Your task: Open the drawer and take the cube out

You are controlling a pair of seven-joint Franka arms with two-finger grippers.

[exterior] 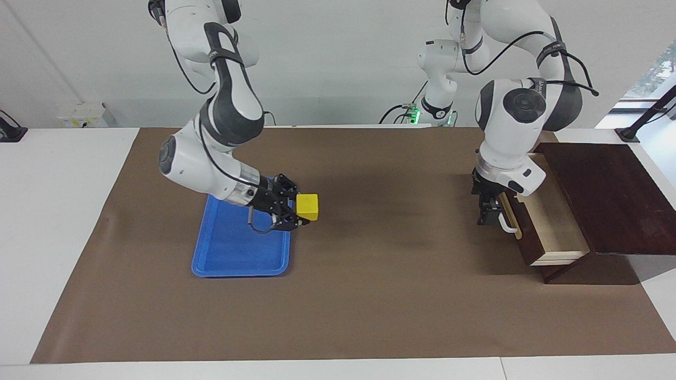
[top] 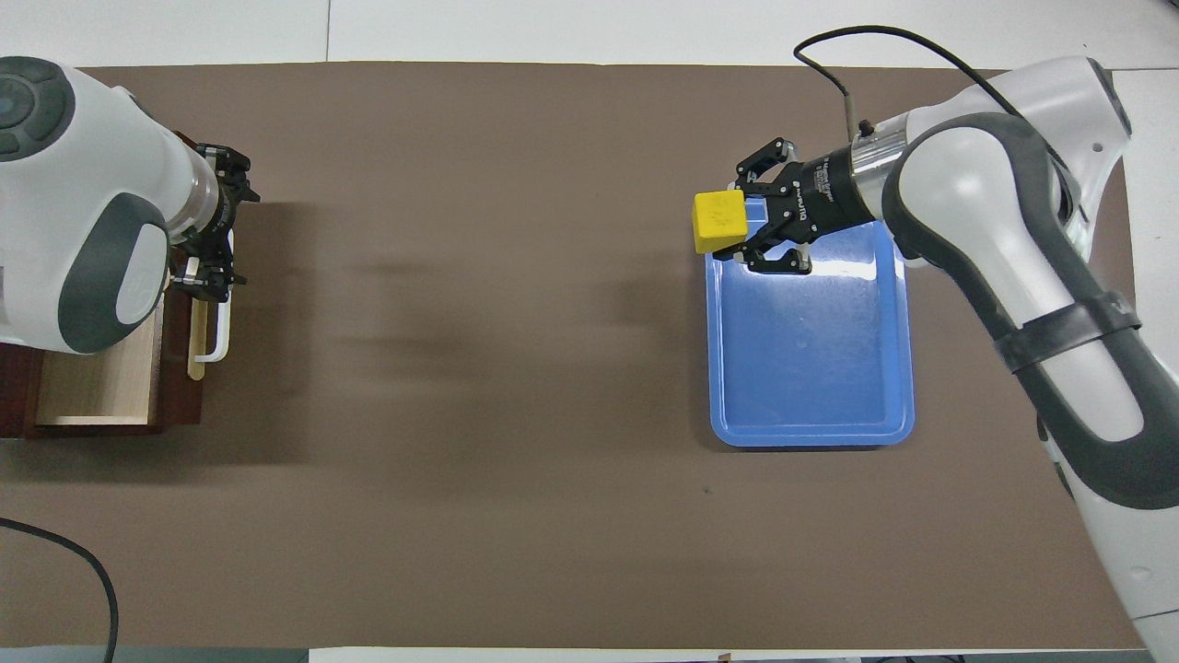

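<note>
Facing view, small bright yellow cube (exterior: 307, 206)

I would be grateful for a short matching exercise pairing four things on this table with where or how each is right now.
Things:
1. cube
2. drawer
3. blue tray
4. left claw

States:
A. pulled open
B. lying flat on the mat
C. open, at the white handle
D. gripped by the right claw, at the tray's edge

Pairs: 1-D, 2-A, 3-B, 4-C
</note>
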